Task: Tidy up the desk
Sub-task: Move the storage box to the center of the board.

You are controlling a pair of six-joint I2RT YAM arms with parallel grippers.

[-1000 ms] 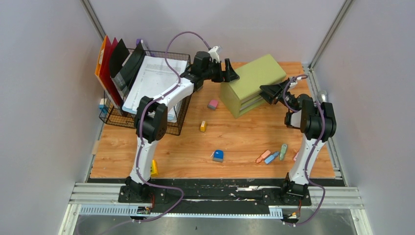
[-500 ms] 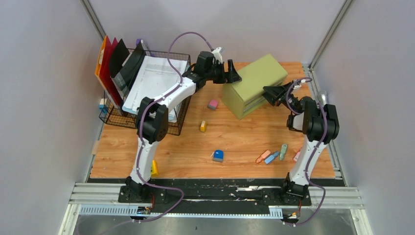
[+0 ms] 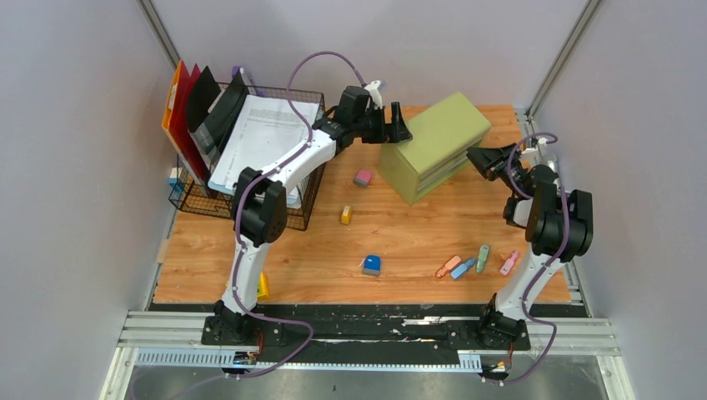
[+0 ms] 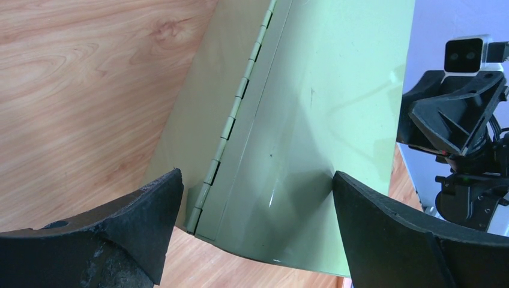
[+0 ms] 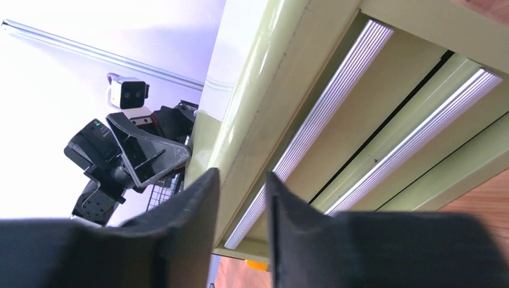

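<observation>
The desk [image 3: 400,242] stretched away from both arm bases. Toward its far edge stood the green drawer cabinet [image 3: 438,133], its long axis slanting from near-left to far-right. The left gripper [image 3: 398,129] sat at the cabinet's far-left end, its jaws spread wide on either side of the hinged back corner and clasping nothing. The right gripper [image 3: 475,156] hung just off the right end of the drawer face, its fingers drawn narrow and empty. We judged the left arm the nearer for any squaring of the cabinet.

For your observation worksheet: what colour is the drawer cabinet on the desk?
The drawer cabinet is pale olive green, shown best in the top external view.
</observation>
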